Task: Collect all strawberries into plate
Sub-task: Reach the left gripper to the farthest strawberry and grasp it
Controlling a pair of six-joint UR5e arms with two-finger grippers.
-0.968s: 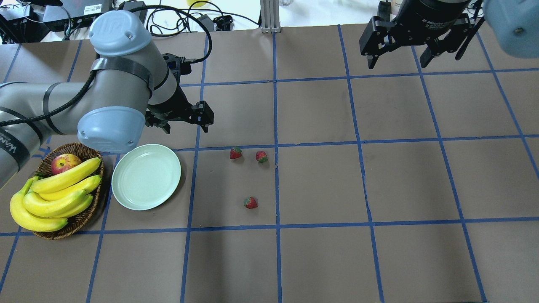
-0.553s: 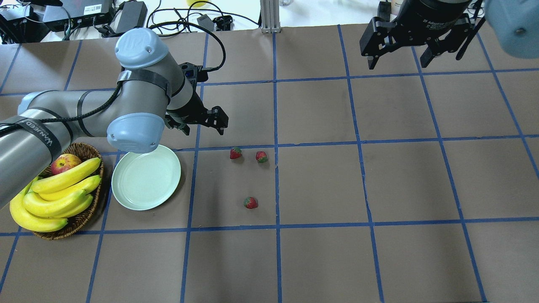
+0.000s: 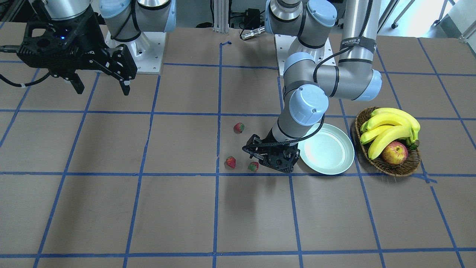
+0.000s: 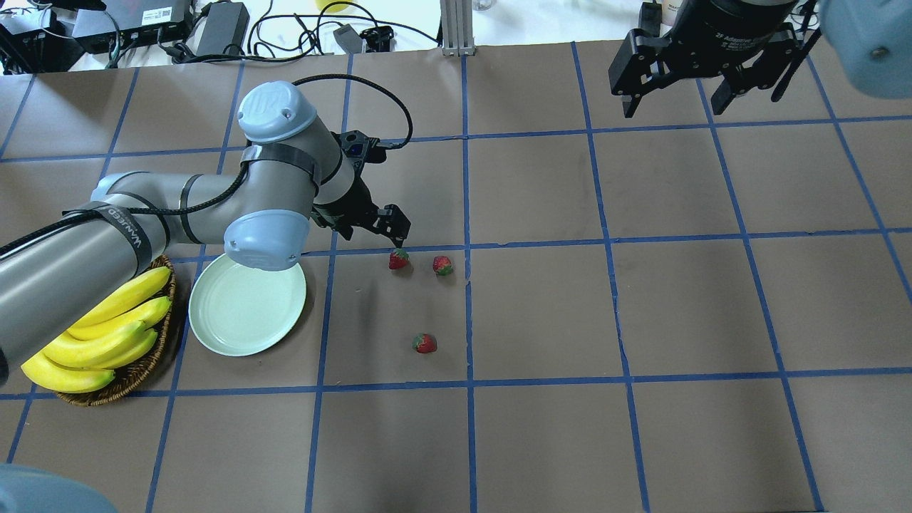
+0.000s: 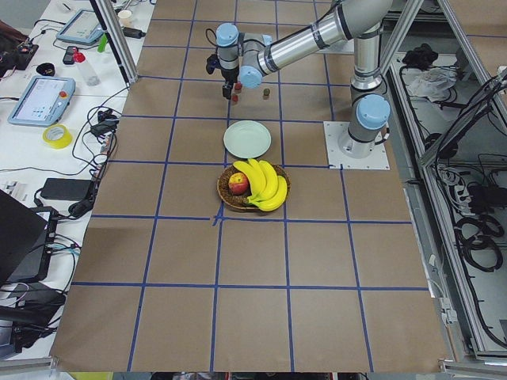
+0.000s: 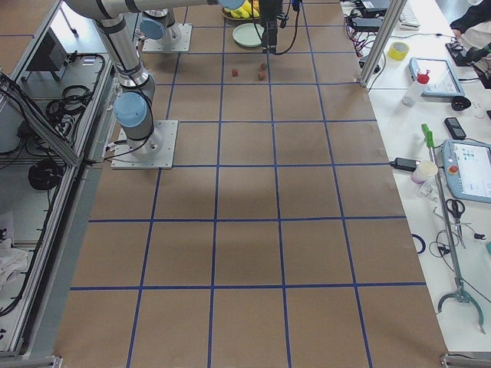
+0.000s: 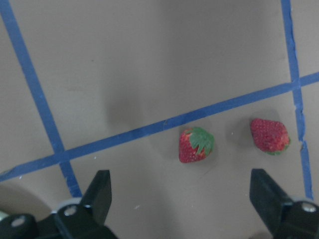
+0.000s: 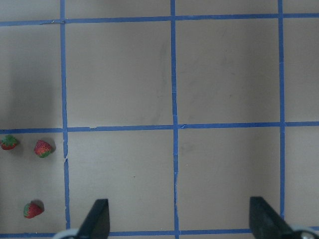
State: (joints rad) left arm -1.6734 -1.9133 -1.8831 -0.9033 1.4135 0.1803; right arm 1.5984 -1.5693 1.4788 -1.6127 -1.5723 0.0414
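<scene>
Approach in progress. Left gripper (image 4: 372, 229), fingers spread wide, has advanced from near the plate (image 4: 242, 313) to just beside the nearest strawberry (image 4: 399, 259), which the wrist view frames between its fingers. Second strawberry (image 4: 442, 266) and third strawberry (image 4: 425, 343) lie untouched on the table (image 4: 641, 320), all apart from the plate. Right gripper (image 4: 672, 107) hangs spread, unmoved. Nothing collected yet; descent and grasp likely follow.

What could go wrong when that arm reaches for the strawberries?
The open left gripper hovers by the nearest strawberry, and its neighbour lies close, so closing in might knock that one away. Both are tiny and rounded; one could slip out before reaching the plate.
</scene>
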